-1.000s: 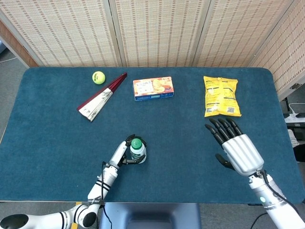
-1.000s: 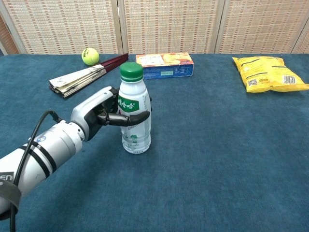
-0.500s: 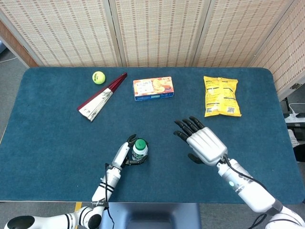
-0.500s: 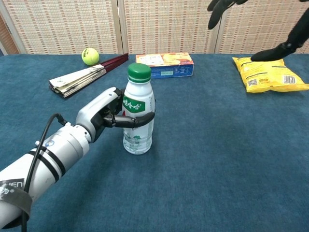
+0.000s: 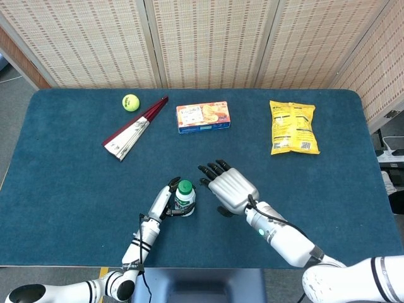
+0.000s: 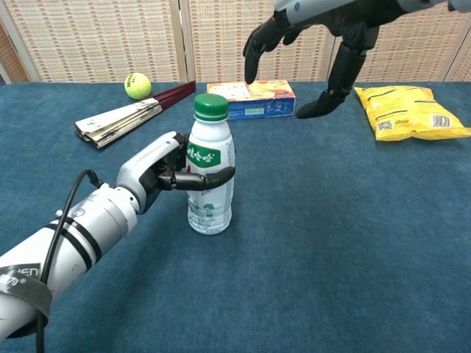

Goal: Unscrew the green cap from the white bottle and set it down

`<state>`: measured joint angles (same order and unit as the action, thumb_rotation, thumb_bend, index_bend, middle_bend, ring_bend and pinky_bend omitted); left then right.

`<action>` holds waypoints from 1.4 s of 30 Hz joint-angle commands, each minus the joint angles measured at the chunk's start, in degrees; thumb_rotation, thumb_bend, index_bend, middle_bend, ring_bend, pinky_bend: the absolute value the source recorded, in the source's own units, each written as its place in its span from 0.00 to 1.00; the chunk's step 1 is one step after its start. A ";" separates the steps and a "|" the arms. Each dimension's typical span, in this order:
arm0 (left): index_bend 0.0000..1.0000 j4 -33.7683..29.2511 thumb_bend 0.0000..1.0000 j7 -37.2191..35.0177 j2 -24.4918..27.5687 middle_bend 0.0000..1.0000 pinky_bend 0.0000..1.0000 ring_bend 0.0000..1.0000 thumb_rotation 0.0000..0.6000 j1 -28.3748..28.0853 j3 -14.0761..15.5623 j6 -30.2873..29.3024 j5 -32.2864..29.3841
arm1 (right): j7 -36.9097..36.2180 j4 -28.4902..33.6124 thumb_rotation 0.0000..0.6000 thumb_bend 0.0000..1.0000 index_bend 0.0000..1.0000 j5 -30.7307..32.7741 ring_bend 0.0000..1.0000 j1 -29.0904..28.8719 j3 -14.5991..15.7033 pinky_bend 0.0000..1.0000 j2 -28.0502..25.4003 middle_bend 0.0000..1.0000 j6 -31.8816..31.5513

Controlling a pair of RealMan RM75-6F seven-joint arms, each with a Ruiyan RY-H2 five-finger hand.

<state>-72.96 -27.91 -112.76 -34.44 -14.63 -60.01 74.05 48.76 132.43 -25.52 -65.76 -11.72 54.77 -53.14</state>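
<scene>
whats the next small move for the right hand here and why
Probably bring the right hand down and left onto the green screw cap. The left hand already grips the upright white plastic bottle around its label, the cap looks fully seated, and the right hand hovers open above and to the right, touching nothing.

Both views bright, even, diffuse light; no harsh glare. Shadows soft and faint: small one under the yellow bag (image 5: 293,127), slight one beside the bottle (image 6: 210,176). Head view sharp across the bench (image 5: 63,183); slight wide-angle bend at edges. Chest view: near forearm bottom left a bit soft, right robot hand (image 6: 324,29) dark vs. pale screen, little finger detail.
</scene>
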 commanded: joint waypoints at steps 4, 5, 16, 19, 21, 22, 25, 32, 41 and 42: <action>0.68 -0.05 0.76 -0.08 0.31 0.70 0.07 0.32 1.00 0.14 0.41 -0.38 0.71 | 2.47 -1.11 0.90 0.24 0.23 3.09 0.00 -3.35 2.16 0.00 2.68 0.00 -3.76; 0.68 -0.18 0.76 -0.10 0.35 0.70 0.07 0.32 1.00 0.16 0.51 -0.45 0.88 | 2.53 -1.54 0.90 0.24 0.23 3.69 0.00 -3.82 2.32 0.00 3.29 0.00 -4.32; 0.68 -0.18 0.76 0.57 0.33 0.70 0.07 0.32 1.00 0.24 1.00 -0.35 1.00 | 2.67 -3.18 0.90 0.24 0.23 7.53 0.00 -7.39 3.71 0.00 6.54 0.00 -7.19; 0.68 -0.36 0.76 1.07 0.30 0.70 0.07 0.32 1.00 0.26 1.06 -0.60 1.14 | 1.98 -3.51 0.89 0.24 0.23 7.84 0.00 -8.00 3.73 0.00 7.12 0.00 -6.95; 0.68 -0.52 0.76 1.29 0.33 0.70 0.07 0.32 1.00 0.31 1.10 -0.72 1.19 | 1.69 -3.70 0.89 0.24 0.23 7.81 0.00 -8.35 3.83 0.00 7.47 0.00 -7.10; 0.68 -0.52 0.76 1.36 0.32 0.70 0.07 0.32 1.00 0.32 1.11 -0.72 1.15 | 1.52 -3.71 0.89 0.24 0.23 7.84 0.00 -8.48 3.86 0.00 7.60 0.00 -7.14; 0.68 -0.39 0.76 1.53 0.30 0.70 0.07 0.32 1.00 0.28 1.25 -0.42 1.05 | 0.98 -3.67 0.89 0.24 0.23 8.06 0.00 -8.98 3.87 0.00 8.01 0.00 -7.16; 0.68 0.35 0.76 1.74 0.17 0.70 0.08 0.32 1.00 -0.21 1.04 0.52 0.75 | 0.54 -3.81 0.89 0.24 0.23 8.60 0.00 -10.43 4.08 0.00 9.07 0.00 -7.25; 0.69 0.70 0.78 2.09 -0.09 0.71 0.09 0.33 1.00 -0.35 0.94 0.51 0.72 | 0.47 -4.35 0.89 0.24 0.23 9.57 0.00 -12.02 4.49 0.00 10.45 0.00 -8.16; 0.69 0.81 0.78 2.14 -0.20 0.71 0.09 0.33 1.00 -0.38 0.91 0.53 0.67 | 0.41 -4.36 0.89 0.24 0.23 9.63 0.00 -12.18 4.53 0.00 10.63 0.00 -8.22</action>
<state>-72.15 -25.79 -112.96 -34.81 -13.71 -59.49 74.73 49.18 128.08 -15.91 -77.91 -7.22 65.37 -61.34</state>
